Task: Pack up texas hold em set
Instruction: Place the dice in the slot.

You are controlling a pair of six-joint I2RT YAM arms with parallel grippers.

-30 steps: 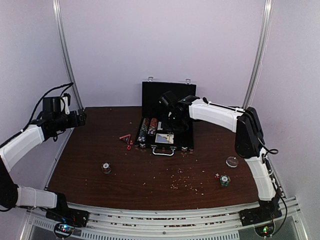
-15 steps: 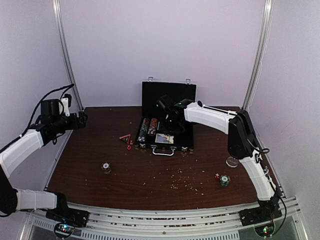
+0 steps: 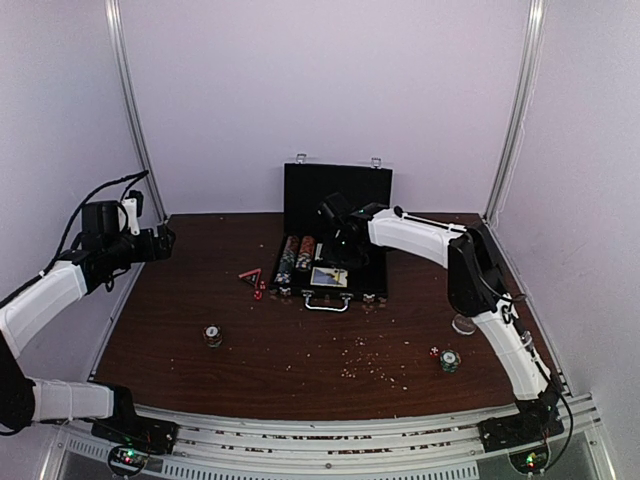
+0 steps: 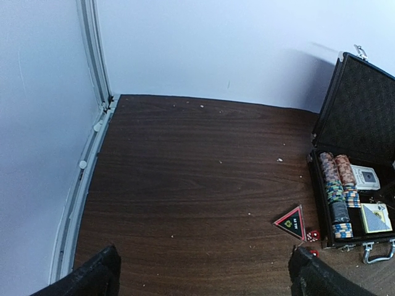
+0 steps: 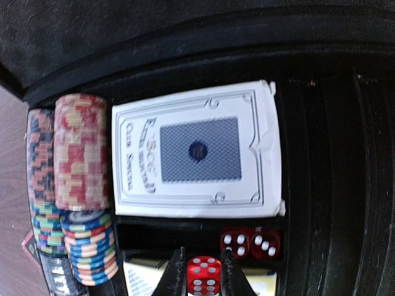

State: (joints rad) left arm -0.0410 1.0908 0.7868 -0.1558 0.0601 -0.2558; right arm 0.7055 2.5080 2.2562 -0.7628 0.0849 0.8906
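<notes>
**dan:** Underneath both grippers it's just the one brown table [image 3: 170, 300], yeah? Where's the set?

**kev:** yep. One black case [image 3: 337, 188], open, lid standing up just behind the right gripper [image 5: 202, 262], which is down inside it. The left gripper [image 4: 204, 253] hangs well off to the case's left, jaws spread wide, nothing in them.

**dan:** counts?

**kev:** Two decks. The white boxed deck [image 5: 197, 157] is straight ahead of the right fingers, print too blurry to read. There's also a blue-backed deck [image 4: 375, 217]. Two chip rows [image 5: 80, 154] sit left of the white one. Out on the table, well away from both grippers, are one loose chip stack [image 3: 213, 335] and a second chip stack [image 3: 449, 360]. One triangle card [image 4: 290, 222], text unreadable. The right gripper is pinched narrow on one red die [image 5: 202, 277]. Two more dice [image 5: 236, 242] lie just beside it in the case.
</notes>
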